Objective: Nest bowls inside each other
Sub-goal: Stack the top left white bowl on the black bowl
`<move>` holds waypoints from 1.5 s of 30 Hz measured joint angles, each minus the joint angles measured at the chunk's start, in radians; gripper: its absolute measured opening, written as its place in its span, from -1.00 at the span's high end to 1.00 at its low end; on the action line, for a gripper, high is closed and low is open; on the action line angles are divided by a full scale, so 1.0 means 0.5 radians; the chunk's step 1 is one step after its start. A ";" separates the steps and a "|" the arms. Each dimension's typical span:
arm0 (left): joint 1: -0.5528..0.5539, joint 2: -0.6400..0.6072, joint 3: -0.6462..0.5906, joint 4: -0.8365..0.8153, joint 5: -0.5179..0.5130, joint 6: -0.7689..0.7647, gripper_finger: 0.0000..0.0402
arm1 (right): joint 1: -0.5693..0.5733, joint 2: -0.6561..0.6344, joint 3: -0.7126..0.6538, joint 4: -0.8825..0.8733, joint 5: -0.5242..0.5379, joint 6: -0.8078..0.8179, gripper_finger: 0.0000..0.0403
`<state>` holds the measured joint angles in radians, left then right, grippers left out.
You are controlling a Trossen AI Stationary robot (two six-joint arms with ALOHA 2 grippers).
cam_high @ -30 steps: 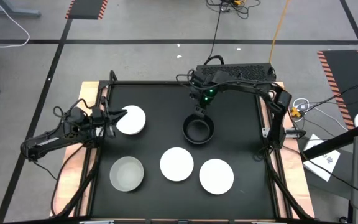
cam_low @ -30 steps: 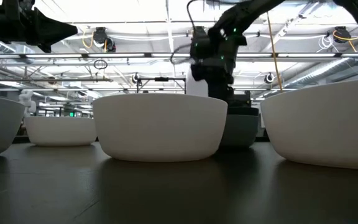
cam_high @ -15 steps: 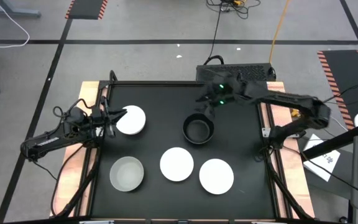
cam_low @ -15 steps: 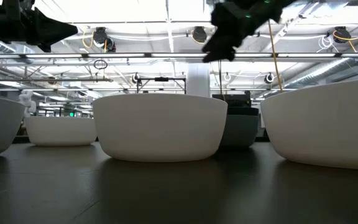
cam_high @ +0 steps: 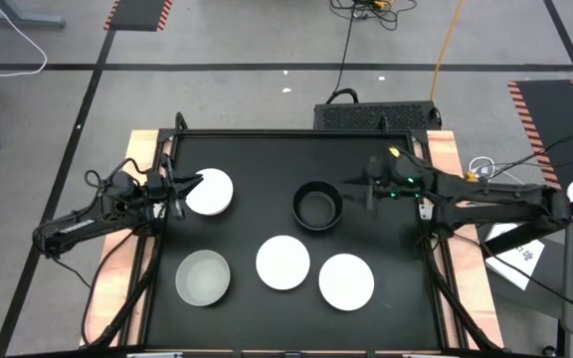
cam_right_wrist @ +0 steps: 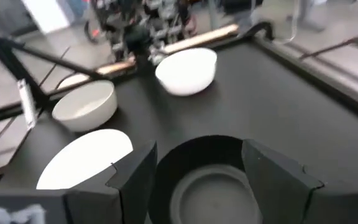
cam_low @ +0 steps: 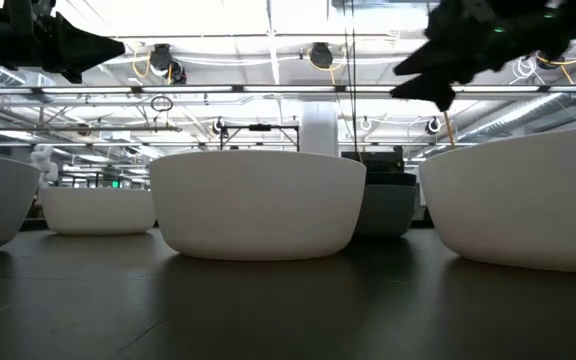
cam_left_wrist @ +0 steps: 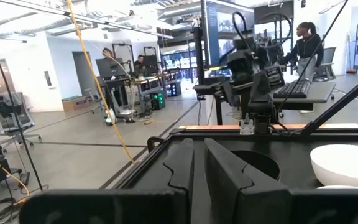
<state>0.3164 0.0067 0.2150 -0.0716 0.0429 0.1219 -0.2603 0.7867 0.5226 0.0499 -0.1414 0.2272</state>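
The black bowl [cam_high: 317, 206] stands on its base at the middle of the black table. My right gripper [cam_high: 352, 184] hangs open just to its right, about level, clear above it. In the right wrist view the bowl [cam_right_wrist: 209, 186] shows below and between the spread fingers of that gripper [cam_right_wrist: 199, 154]. A white bowl [cam_high: 210, 191] stands at the far left, two white bowls [cam_high: 284, 263] [cam_high: 346, 281] near the front, and a pale grey bowl [cam_high: 203, 277] at the near left. My left gripper [cam_high: 193, 184] waits shut above the left edge, by the far-left white bowl.
The raised frame [cam_high: 296, 133] runs round the black table, with wooden boards [cam_high: 139, 159] along both sides. A dark box [cam_high: 376, 114] sits behind the far edge. Bare tabletop [cam_high: 267, 164] lies between the far-left white bowl and the black bowl. People show in the room beyond.
My right gripper has drawn away from above the black bowl's far rim toward the table's right edge, tipping from pointing down to about level as the arm swung round to the right. The black bowl has stayed where it was.
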 joint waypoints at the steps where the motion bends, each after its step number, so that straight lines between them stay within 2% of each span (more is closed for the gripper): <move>1: 0.000 -0.001 0.000 0.000 0.000 0.000 0.79 | 0.012 -0.063 -0.038 0.014 0.031 0.011 -0.13; 11: -0.001 0.000 0.000 -0.011 -0.035 0.024 0.79 | 0.248 -0.556 -0.412 0.386 0.089 0.115 -0.13; 17: 0.000 0.000 0.000 -0.006 -0.091 0.110 0.79 | 0.292 -0.777 -0.679 0.615 0.224 0.136 -0.13; 21: 0.000 0.000 0.000 0.020 -0.089 0.074 0.79 | 0.289 -0.858 -0.779 0.649 0.239 0.113 -0.13; 28: -0.001 -0.001 -0.001 0.056 -0.125 0.022 0.79 | 0.290 -0.895 -0.801 0.592 0.238 0.022 -0.13; 31: -0.001 0.000 -0.001 0.043 -0.251 0.009 0.79 | 0.290 -0.895 -0.801 0.586 0.238 -0.014 -0.13; 33: -0.001 0.007 0.000 0.044 -0.426 -0.031 0.79 | 0.290 -0.895 -0.801 0.580 0.232 -0.022 -0.13; 37: 0.000 0.147 0.050 -0.015 -0.735 -0.092 0.78 | 0.290 -0.895 -0.801 0.556 0.228 -0.023 -0.13; 39: 0.008 0.280 0.105 -0.024 -0.797 -0.107 0.71 | 0.290 -0.894 -0.801 0.523 0.227 -0.030 -0.13; 45: 0.091 0.752 0.331 -0.148 -0.825 -0.174 0.27 | 0.290 -0.895 -0.801 0.502 0.225 -0.013 -0.13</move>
<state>0.3619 0.3827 0.3804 -0.1454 -0.3694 0.0347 -0.1154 0.3393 0.1223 0.3008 -0.0288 0.2207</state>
